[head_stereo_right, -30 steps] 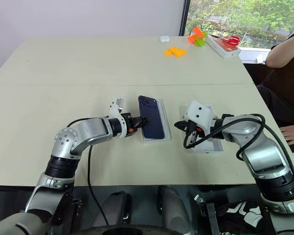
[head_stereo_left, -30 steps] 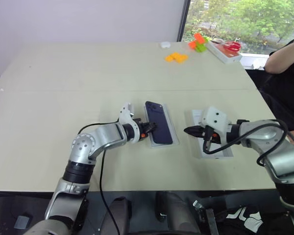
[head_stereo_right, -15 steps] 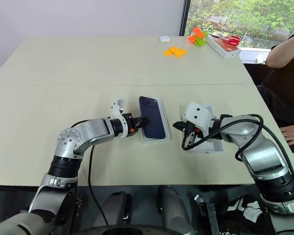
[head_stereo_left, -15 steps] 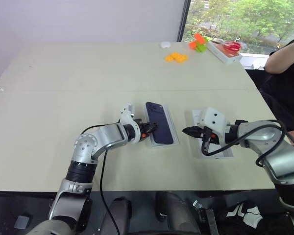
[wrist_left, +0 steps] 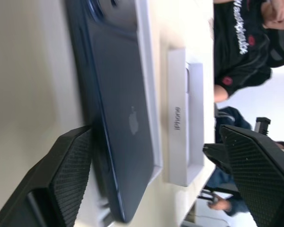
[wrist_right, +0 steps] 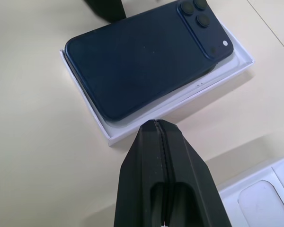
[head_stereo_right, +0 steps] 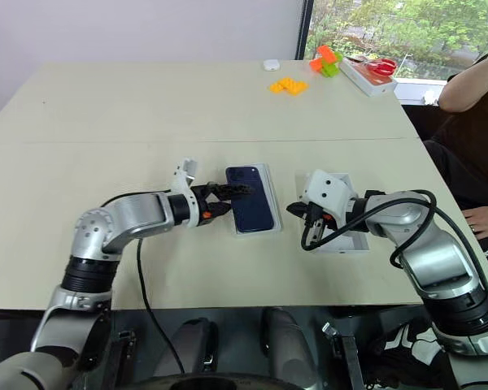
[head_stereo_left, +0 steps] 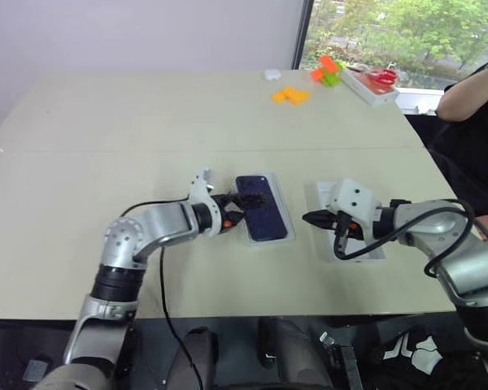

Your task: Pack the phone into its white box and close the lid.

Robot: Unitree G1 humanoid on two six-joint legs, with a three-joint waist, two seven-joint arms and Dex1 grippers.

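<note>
The dark navy phone (head_stereo_left: 260, 207) lies back up, slightly askew, in the shallow white box (wrist_right: 217, 75) near the table's middle; its camera bump is at the far end. My left gripper (head_stereo_left: 240, 208) is open just left of the phone, and its fingers (wrist_left: 68, 175) straddle the phone's near long edge without gripping it. The lid (head_stereo_left: 366, 248) lies to the right of the box, open side up, partly hidden by my right arm; its side (wrist_left: 177, 123) faces the box. My right gripper (head_stereo_left: 305, 218) is shut and empty, hovering between box and lid.
Orange blocks (head_stereo_left: 291, 95), green and orange blocks (head_stereo_left: 329, 69), a white case with red scissors (head_stereo_left: 374, 81) and a small white object (head_stereo_left: 272, 74) sit at the table's far right. A person's arm (head_stereo_left: 472, 93) rests by the right edge.
My left gripper has opened and let go of the phone's edge. The phone now lies flatter in the box. The right gripper has stayed put.
</note>
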